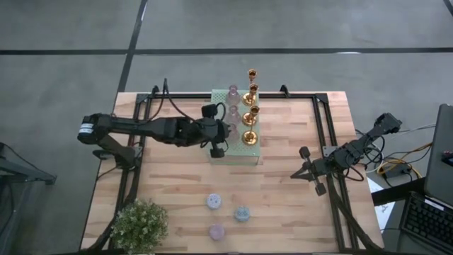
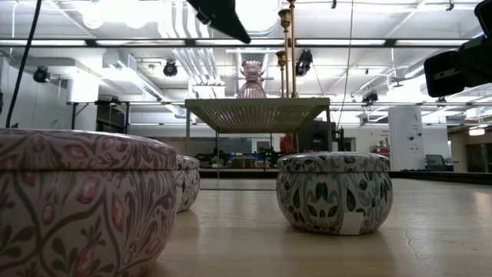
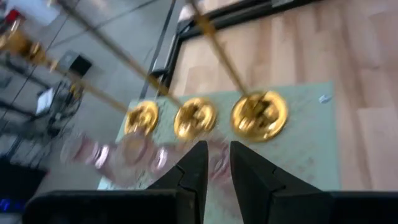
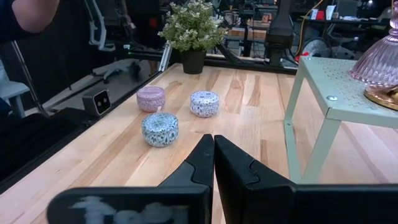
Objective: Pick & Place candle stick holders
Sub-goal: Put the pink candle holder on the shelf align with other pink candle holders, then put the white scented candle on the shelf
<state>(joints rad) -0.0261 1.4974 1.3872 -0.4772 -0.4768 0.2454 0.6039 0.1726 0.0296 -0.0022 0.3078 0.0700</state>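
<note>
Three gold candle stick holders (image 1: 249,106) stand in a row on the right side of the pale green perforated block (image 1: 216,97). Beside them stand pink glass holders (image 1: 231,112), one showing in the low view (image 2: 252,81). Three squat round patterned holders (image 1: 214,202) rest on the table near its front edge. My left gripper (image 1: 216,142) hovers over the block's left side, above a pink holder (image 3: 134,154), fingers a little apart with nothing between them. My right gripper (image 4: 213,144) is shut and empty, low over the table's right side.
A leafy potted plant (image 1: 139,225) stands at the near left corner. The green block is a raised stand on thin legs (image 4: 297,140). Bare wood lies between the stand and the three squat holders (image 4: 160,129). A person (image 4: 28,12) shows beyond the table.
</note>
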